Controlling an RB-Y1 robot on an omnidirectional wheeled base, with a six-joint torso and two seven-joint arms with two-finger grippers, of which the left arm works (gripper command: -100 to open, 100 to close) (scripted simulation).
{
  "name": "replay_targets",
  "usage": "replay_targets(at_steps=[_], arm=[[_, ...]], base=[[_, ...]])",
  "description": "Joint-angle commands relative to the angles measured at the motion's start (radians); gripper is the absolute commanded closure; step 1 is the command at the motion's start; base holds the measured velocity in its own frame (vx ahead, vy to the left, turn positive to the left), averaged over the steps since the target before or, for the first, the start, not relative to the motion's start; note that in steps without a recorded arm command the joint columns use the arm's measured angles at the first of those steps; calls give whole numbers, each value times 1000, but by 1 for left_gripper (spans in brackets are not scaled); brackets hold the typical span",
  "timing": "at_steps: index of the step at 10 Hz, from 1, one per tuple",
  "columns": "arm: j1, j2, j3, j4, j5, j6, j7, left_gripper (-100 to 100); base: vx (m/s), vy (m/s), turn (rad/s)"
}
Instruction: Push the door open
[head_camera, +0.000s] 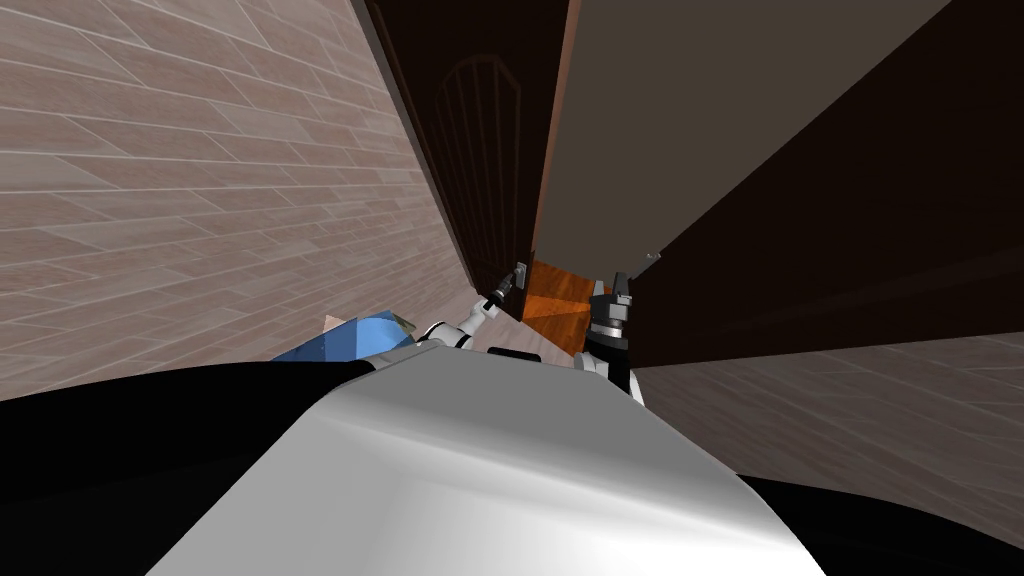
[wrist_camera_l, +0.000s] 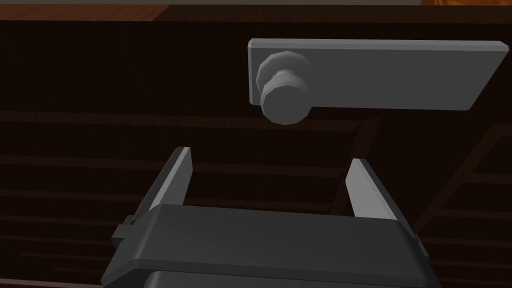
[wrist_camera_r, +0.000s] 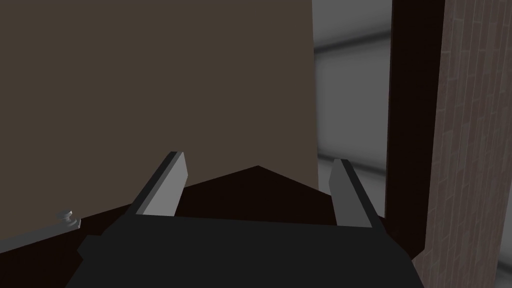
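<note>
The dark brown door (head_camera: 478, 150) with an arched panel stands ahead on my left. In the left wrist view its face (wrist_camera_l: 100, 150) is close in front of the hand. A grey handle plate (wrist_camera_l: 390, 75) with a round knob (wrist_camera_l: 284, 95) sits on it, just beyond the fingertips and between their lines. My left gripper (wrist_camera_l: 270, 157) is open and holds nothing; the head view shows it (head_camera: 505, 285) right by the plate (head_camera: 521, 272). My right gripper (head_camera: 612, 292) is open too (wrist_camera_r: 257, 159), facing a flat taupe surface (wrist_camera_r: 150, 75).
A strip of orange floor (head_camera: 555, 300) shows between the door and the taupe surface (head_camera: 650, 120). A second dark panel (head_camera: 850, 220) carries a small grey knob (wrist_camera_r: 65, 216). Brick-patterned walls (head_camera: 200, 180) flank both sides. A blue object (head_camera: 340, 340) lies low at my left.
</note>
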Motion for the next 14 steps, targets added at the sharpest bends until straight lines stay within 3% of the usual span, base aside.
replay_targets(at_steps=[1,4,13,14], arm=[[0,0,0,0,0,0,0,-100],[-3,7,-20,6,-3,4,24,-100],[-3,7,-20,6,-3,4,24,-100],[-6,12,-36,10,-6,5,43,-100]], base=[[0,0,0],[10,7,34],[-1,-1,-4],[8,5,27]])
